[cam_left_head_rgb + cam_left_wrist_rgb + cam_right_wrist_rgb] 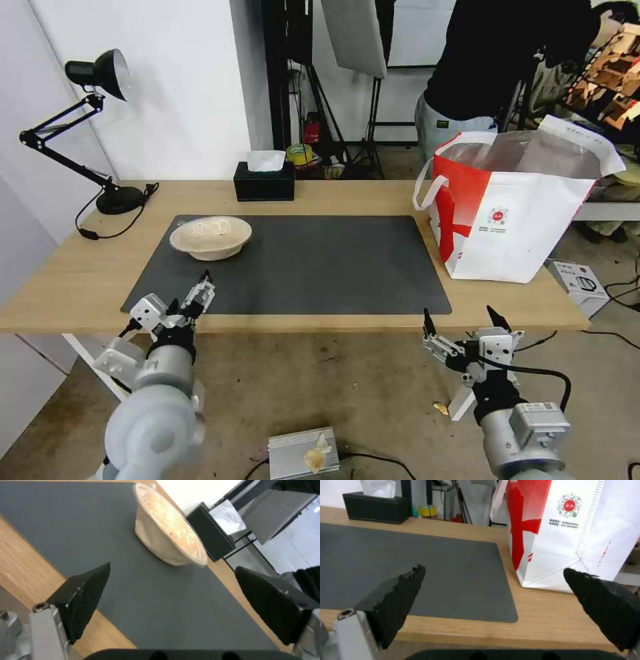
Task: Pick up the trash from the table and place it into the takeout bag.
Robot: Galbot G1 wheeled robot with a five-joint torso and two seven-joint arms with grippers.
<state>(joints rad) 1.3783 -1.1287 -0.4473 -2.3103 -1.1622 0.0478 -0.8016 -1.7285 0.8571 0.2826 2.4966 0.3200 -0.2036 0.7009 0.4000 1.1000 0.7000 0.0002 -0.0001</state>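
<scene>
A shallow beige bowl with a clear lid [211, 237] [166, 530] sits at the far left corner of the dark grey mat [320, 267] on the light-wood table [80, 280]. The white and red takeout bag [513, 213] [566, 527] stands upright and wide open at the table's right end, showing its foil lining. My left gripper [193, 293] [172, 567] hovers open over the mat's near left edge, a short way in front of the bowl. Above the table's front edge on the right, my right gripper [459, 311] [493, 568] is open and holds nothing.
A black tissue box [264, 181] stands at the table's back edge, and a black desk lamp [100, 73] at the back left corner. On the floor lie a grey metal box [303, 453] and a small white box [579, 283] beside the table's right end.
</scene>
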